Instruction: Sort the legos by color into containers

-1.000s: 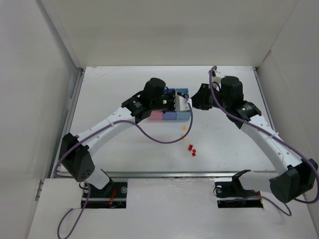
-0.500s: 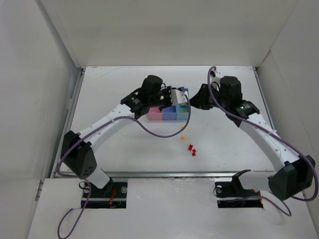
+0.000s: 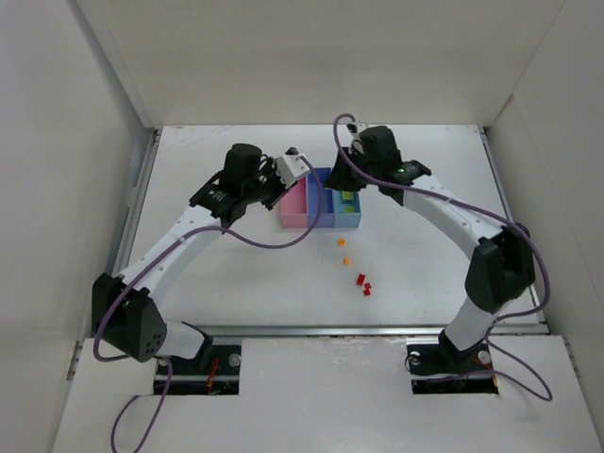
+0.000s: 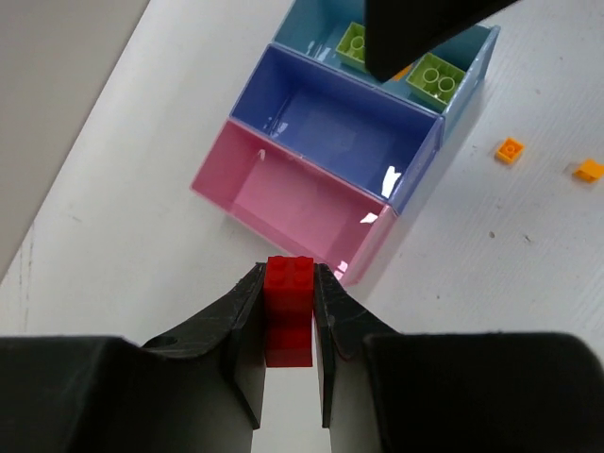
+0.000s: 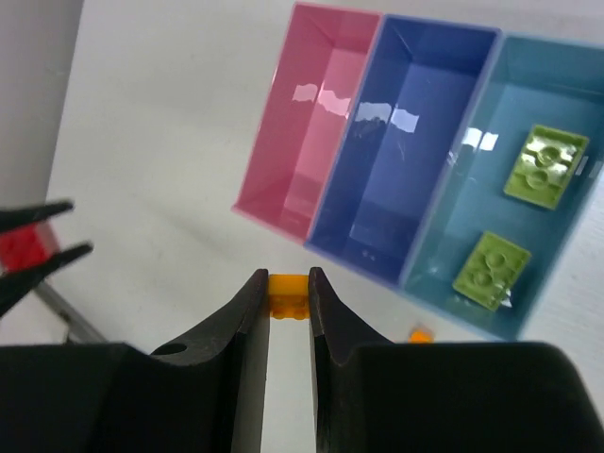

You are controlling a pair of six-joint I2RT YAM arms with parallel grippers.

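Three joined bins stand mid-table: pink point(image 3: 294, 206), blue point(image 3: 322, 209) and teal point(image 3: 349, 209). My left gripper point(image 3: 291, 162) hovers just left of the pink bin point(image 4: 302, 203), shut on a red brick point(image 4: 288, 307). My right gripper point(image 3: 337, 181) hangs above the bins, shut on a small orange brick point(image 5: 288, 291). Two lime-green bricks point(image 5: 545, 162) point(image 5: 491, 269) lie in the teal bin point(image 5: 528, 85). The pink bin point(image 5: 311, 123) and the blue bin point(image 5: 406, 142) look empty. Two orange bricks point(image 3: 341, 243) point(image 3: 346, 260) and three red bricks point(image 3: 360, 278) point(image 3: 367, 289) lie on the table in front of the bins.
White walls enclose the table on the left, back and right. The right arm point(image 4: 425, 28) blocks part of the teal bin in the left wrist view. The left gripper's tips with the red brick point(image 5: 24, 247) show at the left edge of the right wrist view.
The left gripper has drawn back to the left from over the bins, uncovering them. The right arm has swung left, from right of the bins to above them.
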